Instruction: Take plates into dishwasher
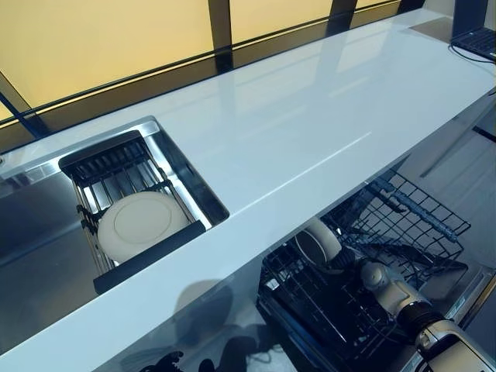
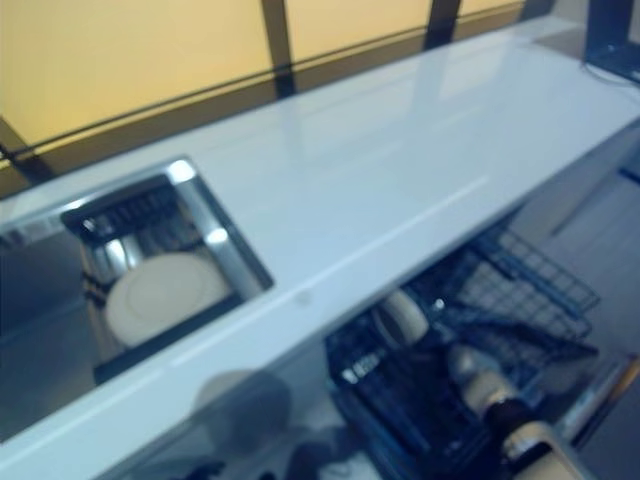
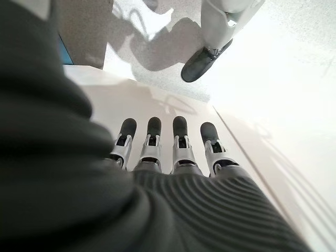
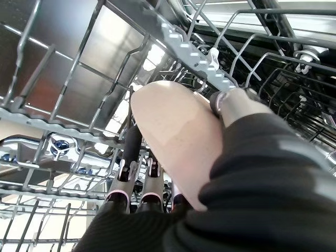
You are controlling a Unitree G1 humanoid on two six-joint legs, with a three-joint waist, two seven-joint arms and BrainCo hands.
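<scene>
Right hand [image 4: 157, 205] fills the near field of its wrist view: fingers [image 4: 129, 152] behind a cream plate [image 4: 173, 136], thumb over its front face, so the plate is pinched between them. It is carried on edge, inside the wire lower rack [image 1: 403, 232] of the dishwasher, under the white counter [image 1: 310, 132]. Head views show the same plate [image 1: 316, 242] upright just below the counter edge, right arm reaching in from lower right. Step in hand, as judged: seating this plate between rack tines. To do it well, keep the plate vertical, line its lower rim with a gap between tines, lower until the rim bears on wire, then loosen the grasp. Second plate [image 1: 141, 225] lies flat in the drainer basket [image 1: 116, 167] set in the sink [image 1: 31, 232]. Left hand [image 3: 173, 152] idle, fingers straight, holding nothing.
</scene>
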